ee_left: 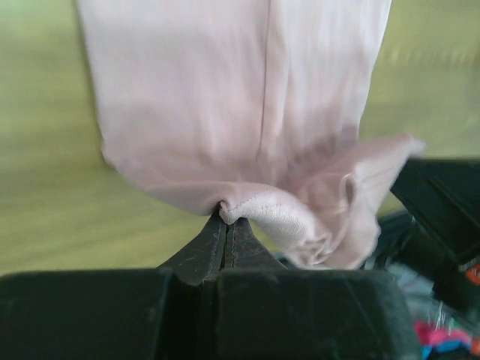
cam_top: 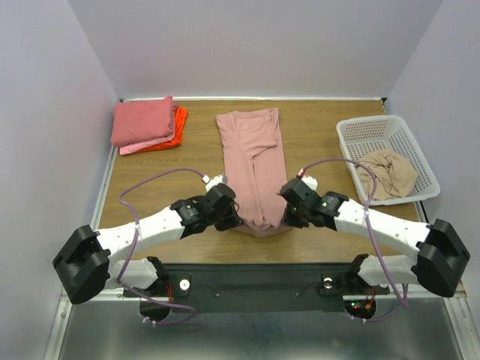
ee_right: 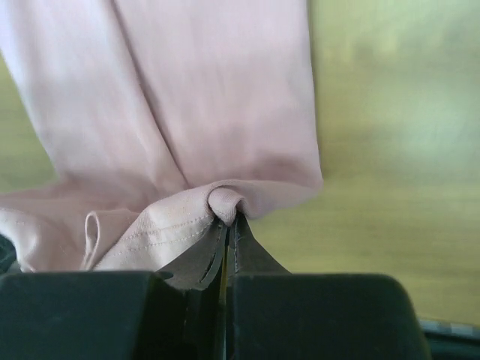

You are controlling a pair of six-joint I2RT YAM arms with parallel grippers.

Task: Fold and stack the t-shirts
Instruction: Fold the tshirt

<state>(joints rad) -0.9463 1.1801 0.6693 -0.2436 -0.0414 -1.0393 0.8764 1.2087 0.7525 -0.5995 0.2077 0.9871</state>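
Note:
A dusty-pink t-shirt (cam_top: 253,161), folded into a long strip, lies down the middle of the table. My left gripper (cam_top: 235,218) is shut on its near-left hem corner (ee_left: 259,206). My right gripper (cam_top: 287,215) is shut on its near-right hem corner (ee_right: 225,201). Both hold the near end slightly lifted and bunched. A stack of folded coral-pink (cam_top: 142,120), pale-pink (cam_top: 142,146) and orange-red (cam_top: 177,127) t-shirts sits at the far left. A crumpled beige t-shirt (cam_top: 386,174) lies in the basket. No print shows on the dusty-pink shirt.
A white plastic lattice basket (cam_top: 375,129) stands at the right side of the wooden table (cam_top: 322,127). Purple cables loop above both arms. Grey walls enclose the table on three sides.

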